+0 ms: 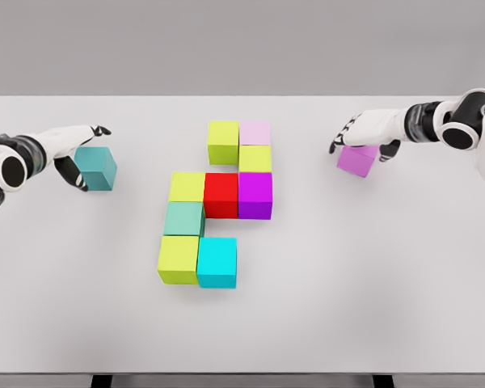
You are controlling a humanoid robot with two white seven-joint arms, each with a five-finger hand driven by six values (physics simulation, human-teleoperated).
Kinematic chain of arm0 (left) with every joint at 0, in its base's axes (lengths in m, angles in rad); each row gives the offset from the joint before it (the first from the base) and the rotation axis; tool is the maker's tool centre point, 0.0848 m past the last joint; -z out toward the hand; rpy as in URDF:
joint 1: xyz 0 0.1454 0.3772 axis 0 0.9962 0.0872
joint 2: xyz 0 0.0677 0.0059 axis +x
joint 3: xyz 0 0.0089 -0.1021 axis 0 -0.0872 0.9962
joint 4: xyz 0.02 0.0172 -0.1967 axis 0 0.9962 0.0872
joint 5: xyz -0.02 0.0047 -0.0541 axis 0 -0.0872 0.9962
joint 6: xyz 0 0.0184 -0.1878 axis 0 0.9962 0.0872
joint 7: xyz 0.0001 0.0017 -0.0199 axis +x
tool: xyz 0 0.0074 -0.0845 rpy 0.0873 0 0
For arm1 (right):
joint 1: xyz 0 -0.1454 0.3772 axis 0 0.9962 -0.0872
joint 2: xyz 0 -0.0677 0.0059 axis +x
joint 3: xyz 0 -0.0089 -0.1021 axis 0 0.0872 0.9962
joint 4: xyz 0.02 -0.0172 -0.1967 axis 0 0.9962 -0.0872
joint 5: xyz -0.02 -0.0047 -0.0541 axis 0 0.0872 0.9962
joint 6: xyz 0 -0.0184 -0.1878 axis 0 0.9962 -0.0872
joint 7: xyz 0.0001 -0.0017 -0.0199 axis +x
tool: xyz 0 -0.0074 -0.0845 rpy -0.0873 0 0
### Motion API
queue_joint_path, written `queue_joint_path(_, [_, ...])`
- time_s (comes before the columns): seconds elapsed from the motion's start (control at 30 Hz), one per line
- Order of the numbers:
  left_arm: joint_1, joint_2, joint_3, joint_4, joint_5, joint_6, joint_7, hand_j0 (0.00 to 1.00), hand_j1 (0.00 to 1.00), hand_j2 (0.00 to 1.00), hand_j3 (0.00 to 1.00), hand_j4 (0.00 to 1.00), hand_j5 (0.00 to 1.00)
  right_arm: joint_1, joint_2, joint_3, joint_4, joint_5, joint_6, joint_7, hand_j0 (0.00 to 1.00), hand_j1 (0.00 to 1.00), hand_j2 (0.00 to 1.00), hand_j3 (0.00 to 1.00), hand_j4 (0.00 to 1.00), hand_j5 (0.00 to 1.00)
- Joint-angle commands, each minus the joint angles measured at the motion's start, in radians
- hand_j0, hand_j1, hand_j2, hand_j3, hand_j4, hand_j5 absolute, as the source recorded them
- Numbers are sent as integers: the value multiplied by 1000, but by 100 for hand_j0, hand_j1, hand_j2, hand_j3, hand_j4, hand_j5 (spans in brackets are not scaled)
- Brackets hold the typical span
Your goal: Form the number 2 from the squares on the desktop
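Cyan cube (217, 262) is the middle of the bottom row; your left hand (79, 158) open around teal cube (96, 168) and right hand (362, 139) grasping violet cube (356, 159) could knock neighbours when placing.

Your left hand (81, 158) reaches in from the left edge on a white, black-jointed arm, forearm nearly level, fingers spread open at the teal cube (96, 168), thumb and fingertips dark. Your right hand (362, 139) comes in from the upper right, elbow bent, palm down, its fingers draped over the top of the pinkish-purple cube (356, 160).
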Motion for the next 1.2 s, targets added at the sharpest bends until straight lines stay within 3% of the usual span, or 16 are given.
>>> queue_joint_path(0.0, [0, -5, -6, 20, -16, -2, 0, 100, 100, 100, 100, 100, 100, 0, 2, -3, -1, -4, 2, 0, 64, 64, 64, 64, 64, 64])
queue_joint_path(0.13, [-2, -16, -6, 32, -28, -4, 0, 100, 100, 100, 100, 100, 100, 0, 2, -13, -7, -30, 2, 0, 40, 40, 40, 40, 40, 40])
queue_joint_path(0.2, [-3, -16, -18, 32, -28, -2, 0, 96, 96, 96, 96, 96, 96, 0, -1, -17, -24, -47, 2, 0, 38, 38, 38, 38, 38, 38])
queue_joint_path(0.27, [-3, -16, -20, 32, -28, -1, 0, 89, 89, 89, 89, 89, 89, 2, -21, -20, -91, -113, 2, 0, 39, 39, 39, 39, 39, 39])
queue_joint_path(0.37, [-3, -16, -24, 32, -28, -1, 0, 79, 79, 79, 79, 79, 79, 5, -72, -19, -246, -206, 2, 0, 40, 40, 40, 40, 40, 40])
queue_joint_path(0.47, [-3, -16, -27, 32, -28, -1, 0, 76, 76, 76, 76, 76, 76, 35, -115, -19, -372, -237, 2, 0, 40, 40, 40, 40, 40, 40])
queue_joint_path(0.53, [-3, -16, -29, 34, -28, 1, 0, 75, 75, 75, 75, 75, 75, 92, -210, -19, -557, -294, 2, 0, 41, 41, 41, 41, 41, 41])
queue_joint_path(0.67, [-3, -16, -34, 32, -27, 2, 0, 65, 65, 65, 65, 65, 65, 187, -391, -71, -806, -384, 2, 0, 40, 40, 40, 40, 40, 40])
queue_joint_path(0.77, [-3, -16, -34, 32, -27, 2, 0, 59, 59, 59, 59, 59, 59, 218, -418, -74, -808, -467, 2, 0, 40, 40, 40, 40, 40, 40])
queue_joint_path(0.87, [-8, -16, -32, 32, -27, 4, 0, 52, 52, 52, 52, 52, 52, 250, -386, -57, -808, -473, 2, 0, 41, 41, 41, 41, 41, 41])
queue_joint_path(0.97, [-20, -16, -32, 32, -27, 8, 0, 51, 51, 51, 51, 51, 51, 253, -336, -14, -808, -473, 2, 0, 41, 41, 41, 41, 41, 41])
queue_joint_path(1.17, [-46, -17, -29, 32, -23, 12, 0, 49, 49, 49, 49, 49, 49, 252, -334, -11, -809, -548, 2, 0, 41, 41, 41, 41, 41, 41])
